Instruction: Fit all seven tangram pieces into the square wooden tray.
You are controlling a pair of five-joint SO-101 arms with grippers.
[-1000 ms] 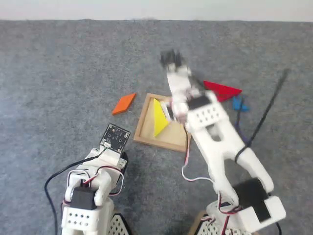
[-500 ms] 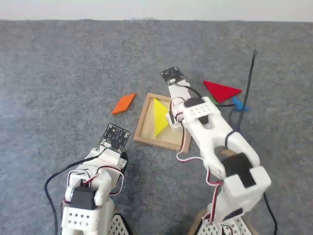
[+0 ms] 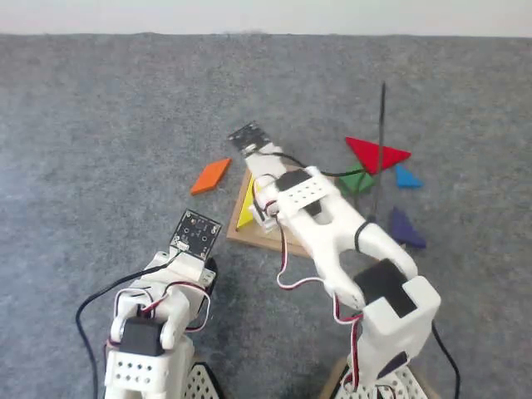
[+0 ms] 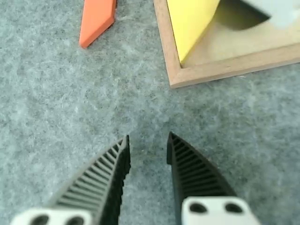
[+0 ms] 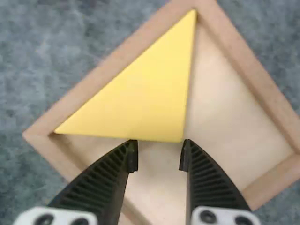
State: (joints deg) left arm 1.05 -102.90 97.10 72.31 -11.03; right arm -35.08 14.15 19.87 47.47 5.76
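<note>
Yellow triangle (image 5: 140,103) lies in the wooden tray (image 5: 234,61) with its long edge against one wall. It's the only piece I see placed.

Over the last second the right arm (image 3: 320,220) pulled back from the far side and swung across the tray. The right gripper (image 5: 157,157) now hovers over bare tray floor just beside the yellow, jaws narrowly apart, empty.

That uncovered more of the set: green piece (image 3: 356,181) and purple triangle (image 3: 406,229), near the red triangle (image 3: 378,154) and blue triangle (image 3: 406,176). Orange parallelogram (image 3: 210,175) lies on the tray's other side.

Left gripper (image 4: 147,150) sits over carpet near a tray corner, jaws narrow, empty.

My read: no pick made — most of the job remains.
</note>
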